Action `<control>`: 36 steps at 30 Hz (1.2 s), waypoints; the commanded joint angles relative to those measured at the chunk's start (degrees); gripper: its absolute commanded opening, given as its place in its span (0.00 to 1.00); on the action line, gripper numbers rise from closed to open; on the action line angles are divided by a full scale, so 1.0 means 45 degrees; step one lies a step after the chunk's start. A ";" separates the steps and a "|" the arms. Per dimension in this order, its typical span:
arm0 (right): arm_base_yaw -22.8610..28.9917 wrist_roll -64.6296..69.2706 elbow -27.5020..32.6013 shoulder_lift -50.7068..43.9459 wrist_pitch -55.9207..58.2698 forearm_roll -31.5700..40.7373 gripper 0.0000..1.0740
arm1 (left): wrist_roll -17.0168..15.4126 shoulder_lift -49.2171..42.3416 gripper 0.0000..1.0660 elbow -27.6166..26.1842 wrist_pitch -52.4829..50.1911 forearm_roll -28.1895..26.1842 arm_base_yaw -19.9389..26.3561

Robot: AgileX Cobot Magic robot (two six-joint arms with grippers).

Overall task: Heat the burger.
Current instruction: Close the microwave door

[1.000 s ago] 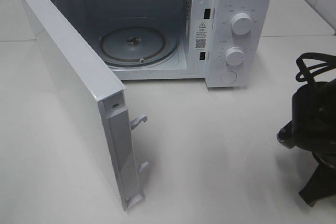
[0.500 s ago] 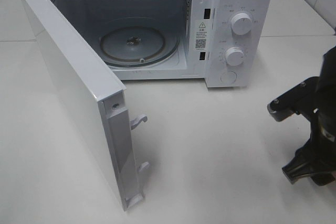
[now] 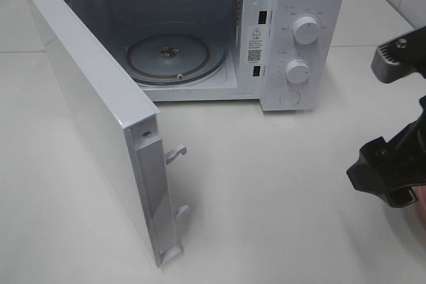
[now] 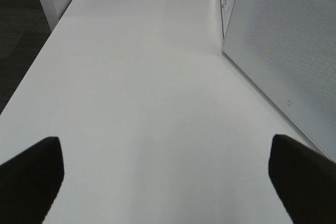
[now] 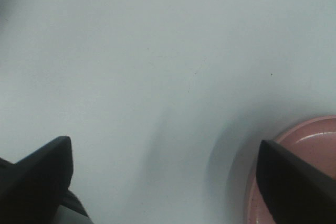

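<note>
Both claws gape empty: right claw [image 3: 394, 121] beside the microwave [image 3: 200, 31], over a pink plate [image 5: 310, 150]; left claw [image 4: 168, 177] by its door [image 4: 283, 56].

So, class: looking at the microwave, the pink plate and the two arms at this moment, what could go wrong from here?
1. The burger is not visible in any view, so the right gripper may close on the pink plate rim beside one of its fingers instead.
2. The microwave door swings far out over the table; an arm carrying food inward could knock it.
3. The left gripper, open beside that door, could bump it.
</note>
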 commanded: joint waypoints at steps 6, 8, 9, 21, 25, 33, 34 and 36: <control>-0.0025 -0.1846 -0.0025 -0.1706 0.1553 0.0929 0.80 | -0.0013 -0.0166 0.92 0.0000 -0.0204 0.0000 0.0025; -0.0025 -0.1999 -0.0025 -0.1884 0.1681 0.1019 0.80 | -0.0013 -0.0166 0.92 0.0000 -0.0204 0.0000 0.0025; -0.0025 -0.1999 -0.0025 -0.1884 0.1681 0.1019 0.80 | -0.0013 -0.0166 0.92 0.0000 -0.0204 0.0000 0.0025; -0.0064 -0.2177 -0.0013 -0.5271 0.3578 0.1642 0.75 | -0.0013 -0.0166 0.92 0.0000 -0.0204 0.0000 0.0025; -0.0828 -0.2190 0.0064 -0.6595 0.4023 0.1642 0.75 | -0.0013 -0.0166 0.92 0.0000 -0.0204 0.0000 0.0025; -0.3527 -0.2585 0.1273 -0.9587 0.3922 0.1732 0.74 | -0.0013 -0.0166 0.92 0.0000 -0.0204 0.0000 0.0025; -0.3782 -0.2496 0.1273 -0.9969 0.3896 0.1770 0.74 | -0.0013 -0.0166 0.92 0.0000 -0.0204 0.0000 0.0025; -0.4202 -0.2394 0.1273 -1.0568 0.3909 0.1732 0.73 | -0.0013 -0.0166 0.92 0.0000 -0.0204 0.0000 0.0025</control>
